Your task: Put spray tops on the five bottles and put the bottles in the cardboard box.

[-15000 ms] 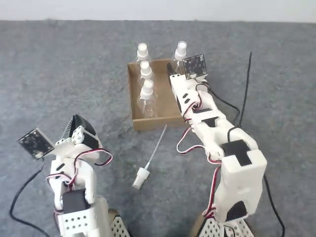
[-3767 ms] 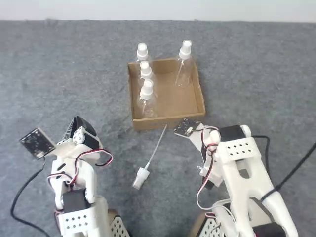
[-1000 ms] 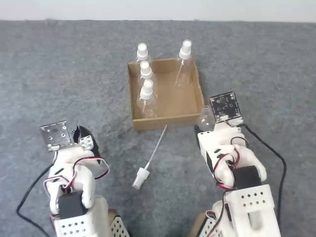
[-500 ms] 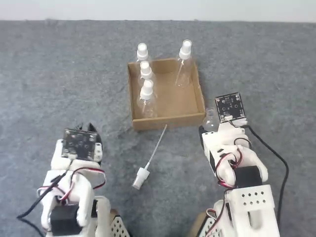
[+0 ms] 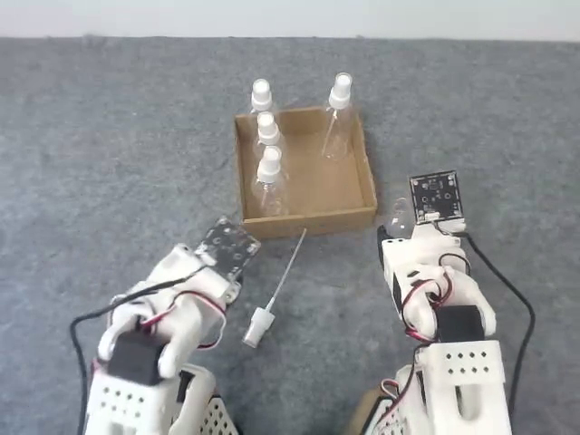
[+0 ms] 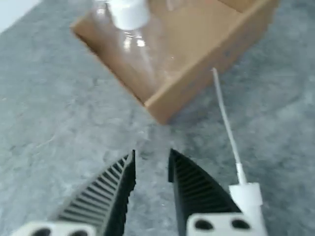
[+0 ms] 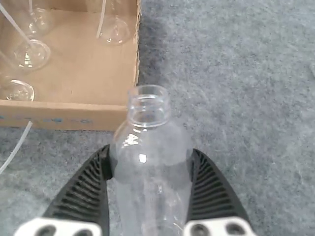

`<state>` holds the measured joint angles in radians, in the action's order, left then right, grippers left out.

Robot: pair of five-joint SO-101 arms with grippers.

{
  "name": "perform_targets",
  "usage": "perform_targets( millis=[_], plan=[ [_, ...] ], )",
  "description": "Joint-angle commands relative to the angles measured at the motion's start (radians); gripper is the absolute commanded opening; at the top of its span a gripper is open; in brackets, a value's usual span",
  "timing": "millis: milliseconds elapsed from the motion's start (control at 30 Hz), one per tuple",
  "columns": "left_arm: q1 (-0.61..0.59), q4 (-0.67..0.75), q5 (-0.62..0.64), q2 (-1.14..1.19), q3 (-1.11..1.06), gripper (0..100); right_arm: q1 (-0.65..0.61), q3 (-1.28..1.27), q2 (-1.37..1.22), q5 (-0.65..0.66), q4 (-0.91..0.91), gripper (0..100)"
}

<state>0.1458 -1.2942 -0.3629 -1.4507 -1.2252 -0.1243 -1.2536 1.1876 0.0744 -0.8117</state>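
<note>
in the cardboard box [image 5: 308,224]: four capped bottles [image 5: 270,172] stand upright, so four of five look done; the rearmost one's base is hidden.
beside the box's near right corner: the fifth bottle [image 7: 147,142], neck open, is clamped upright in the right gripper [image 7: 150,160], outside the box.
on the table [image 5: 109,136] before the box: the last spray top [image 5: 259,324] lies on its side, tube pointing at the box wall.
left gripper [image 6: 151,160]: fingers a little apart, holding nothing, just beside the spray top.
left to do: lift the top, fit it on the open bottle, set that bottle in the box.
</note>
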Motion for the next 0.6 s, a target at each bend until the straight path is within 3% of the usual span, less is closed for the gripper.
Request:
perform_targets(
  millis=[0, 333, 567],
  plan=[
    [0.066, 0.005, -0.008, 0.13, 0.067, 14, 0.015, 0.017, 0.027, -0.005, 0.028, 0.9],
    [0.265, 0.048, -0.005, 0.399, 0.064, 15, 0.015, 0.017, 0.027, -0.008, 0.028, 1.0],
    [0.356, 0.166, 0.103, 0.64, 0.062, 15, 0.015, 0.017, 0.025, -0.006, 0.028, 1.0]
  ],
)
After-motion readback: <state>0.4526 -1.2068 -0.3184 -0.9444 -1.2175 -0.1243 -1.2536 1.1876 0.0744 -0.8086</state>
